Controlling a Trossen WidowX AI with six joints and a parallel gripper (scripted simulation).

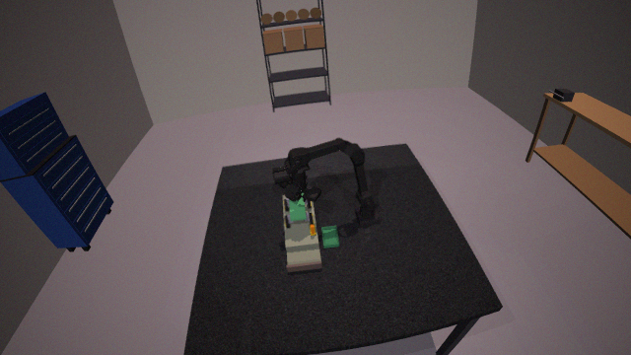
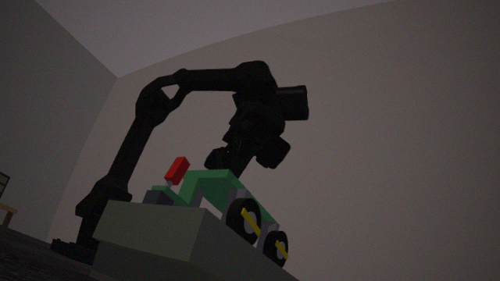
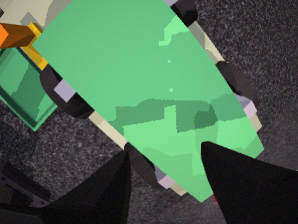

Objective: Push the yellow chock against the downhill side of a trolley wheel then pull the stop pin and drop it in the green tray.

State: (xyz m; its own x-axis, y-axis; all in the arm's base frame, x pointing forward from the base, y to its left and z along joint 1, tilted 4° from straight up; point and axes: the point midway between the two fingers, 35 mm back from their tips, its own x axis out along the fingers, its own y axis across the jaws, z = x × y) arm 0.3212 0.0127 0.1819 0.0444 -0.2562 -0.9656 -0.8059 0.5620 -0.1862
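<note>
The green-decked trolley (image 1: 297, 212) (image 2: 211, 186) (image 3: 140, 70) stands on the pale ramp (image 1: 303, 253) (image 2: 156, 230). The red-headed stop pin (image 2: 176, 170) sticks up at its uphill end. The yellow chock with the orange handle (image 1: 313, 229) (image 3: 15, 35) sits right at the downhill side of a wheel, on the side nearest the green tray (image 1: 329, 237) (image 3: 23, 92). My gripper (image 1: 299, 194) (image 2: 219, 159) (image 3: 165, 153) hovers over the uphill part of the trolley's deck. Its fingers are apart and hold nothing.
The ramp lies on a dark table (image 1: 394, 276), with the arm's base (image 1: 367, 214) to the right of it. Two wheels with yellow spokes (image 2: 247, 221) (image 2: 276, 247) show on the trolley's near side.
</note>
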